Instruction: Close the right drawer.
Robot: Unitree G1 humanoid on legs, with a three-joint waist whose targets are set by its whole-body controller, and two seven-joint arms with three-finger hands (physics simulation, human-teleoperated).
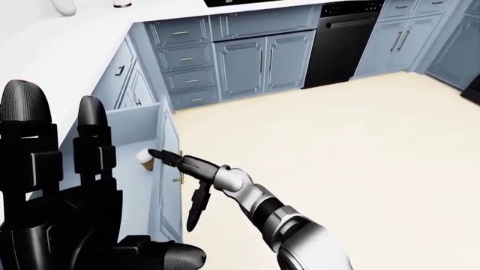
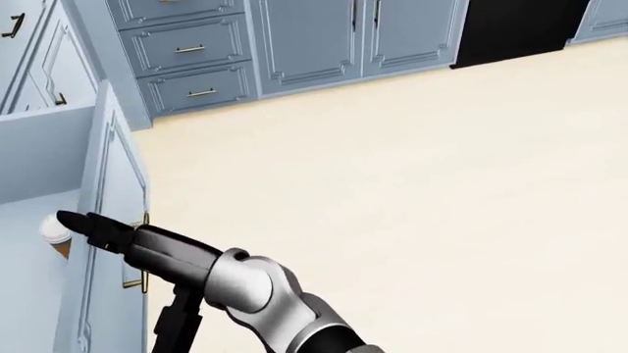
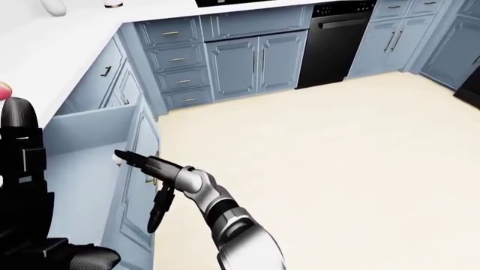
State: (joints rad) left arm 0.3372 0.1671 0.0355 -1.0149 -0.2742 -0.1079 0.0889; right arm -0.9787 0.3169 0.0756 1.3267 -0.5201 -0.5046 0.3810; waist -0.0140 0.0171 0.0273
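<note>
Blue-grey drawer (image 1: 169,169), open, sits at the left-eye view's left-centre, its panelled face edge-on with a brass handle (image 1: 180,169). Right robot hand (image 1: 176,163) lies against that face near the handle, fingers spread: two point up-left past the top edge, one hangs down. Nothing gripped. Paper coffee cup (image 1: 144,160) stands inside the drawer just beyond the fingertips. Left robot hand (image 1: 60,191) fills the lower left, raised, fingers apart, holding nothing. White countertop (image 1: 67,45) runs above the drawer; black dishwasher (image 1: 337,45) at the top.

Head view: drawer front (image 2: 108,243) at the left edge, right robot hand (image 2: 98,229) across it, handle (image 2: 138,276) partly hidden behind the fingers. Cup (image 2: 54,234) touching or just beside the fingertip; cannot tell which. Judgement: push flat on the panel toward the view's left, straight along the slide; keep the fingertips off the top edge so they don't get pinched or knock the cup.

Right-eye view: same layout, drawer (image 3: 139,169) still well out, so most of the travel seems left. Cup mostly hidden.

Writing: none readable anywhere; cup plain, cabinets unlabelled.
</note>
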